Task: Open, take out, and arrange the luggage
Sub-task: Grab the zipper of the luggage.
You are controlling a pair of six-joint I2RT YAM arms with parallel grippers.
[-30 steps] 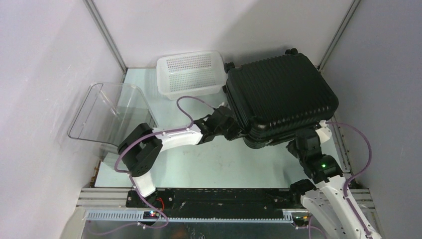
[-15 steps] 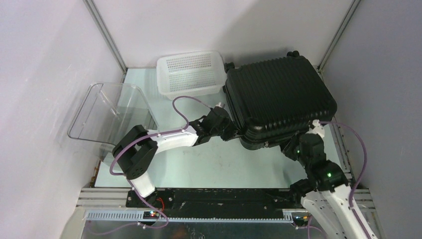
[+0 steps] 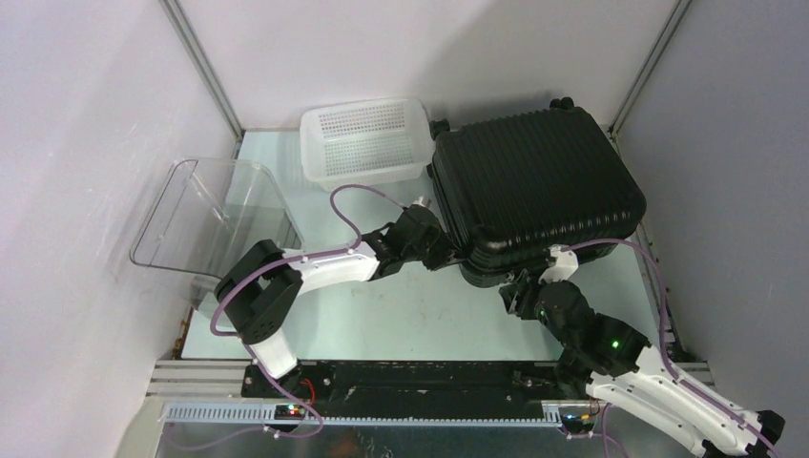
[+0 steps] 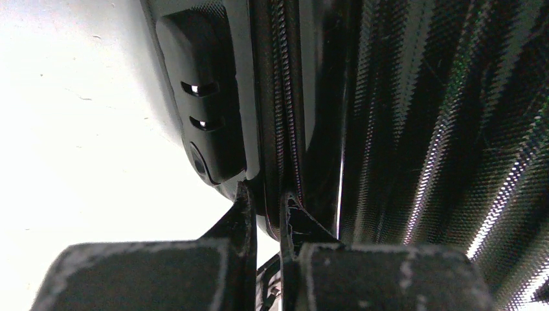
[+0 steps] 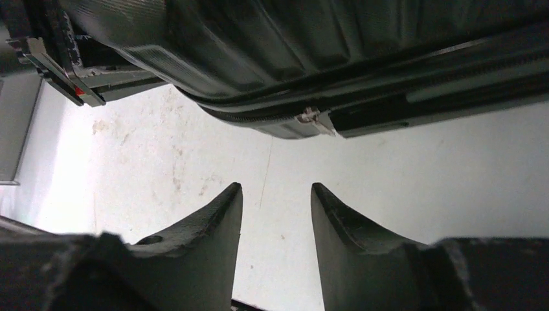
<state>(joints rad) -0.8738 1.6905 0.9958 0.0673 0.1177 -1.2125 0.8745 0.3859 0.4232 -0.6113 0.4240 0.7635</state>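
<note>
Luggage (image 3: pixel 534 186) is observed closed and lying flat on the table (image 3: pixel 420 315) in the upper right of the overhead frame, ribbed shell upward, wheels toward the far wall. Its left edge is set just beside a white perforated basket (image 3: pixel 366 174) at upper centre. A clear plastic container (image 3: pixel 205 224) is noted at the left of the frame, well apart from the luggage.

Left gripper (image 3: pixel 448 250) is placed against the lower left corner of the luggage. In the left wrist view its fingers (image 4: pixel 243 214) are drawn narrow, with only a slim gap between them, and the tips are set on either side of the zipper seam (image 4: pixel 280 97), beside a moulded black fitting on the shell. Whether anything is pinched between the tips cannot be told.

Right gripper (image 3: pixel 515 291) is found low on the table, just below the near edge of the luggage at lower centre-right of the overhead frame. In the right wrist view its fingers (image 5: pixel 220 227) are parted moderately, bare table is seen between them, and nothing is held. The near edge of the luggage, with a small pale tab on the zipper line (image 5: pixel 314 118), is seen just above the tips and apart from them.
</note>
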